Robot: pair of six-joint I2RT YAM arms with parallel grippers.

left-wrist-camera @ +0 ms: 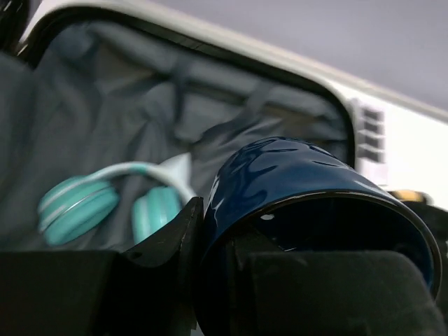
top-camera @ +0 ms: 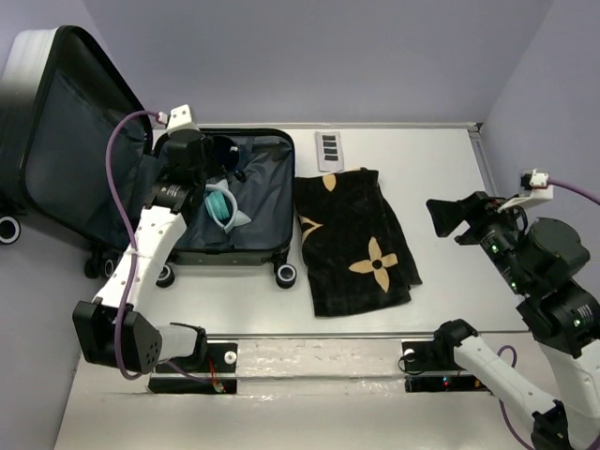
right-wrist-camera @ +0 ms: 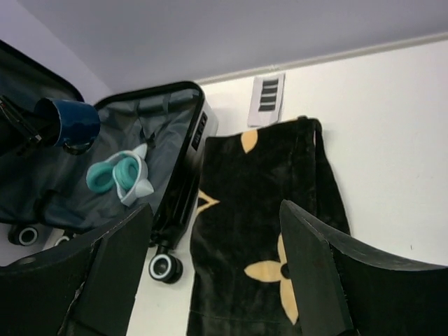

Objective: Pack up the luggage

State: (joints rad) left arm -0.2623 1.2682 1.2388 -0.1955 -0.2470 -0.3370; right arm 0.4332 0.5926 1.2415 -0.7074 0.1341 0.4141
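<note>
The luggage (top-camera: 265, 217) lies open at the left of the table, its lid (top-camera: 66, 141) standing up and grey lining (left-wrist-camera: 105, 105) showing. Teal headphones (top-camera: 222, 206) rest inside it. My left gripper (top-camera: 206, 150) hovers over the open half, shut on the rim of a dark blue mug (left-wrist-camera: 294, 175), one finger outside the wall and one inside. A black towel with tan flowers (top-camera: 356, 239) is spread on the table right of the luggage. My right gripper (top-camera: 452, 220) hangs open above the bare table right of the towel, nothing between its fingers (right-wrist-camera: 122, 252).
A small white card with black bars (top-camera: 328, 150) lies behind the towel. The luggage wheels (top-camera: 286, 274) point toward the near edge. Walls close off the table at the back and right.
</note>
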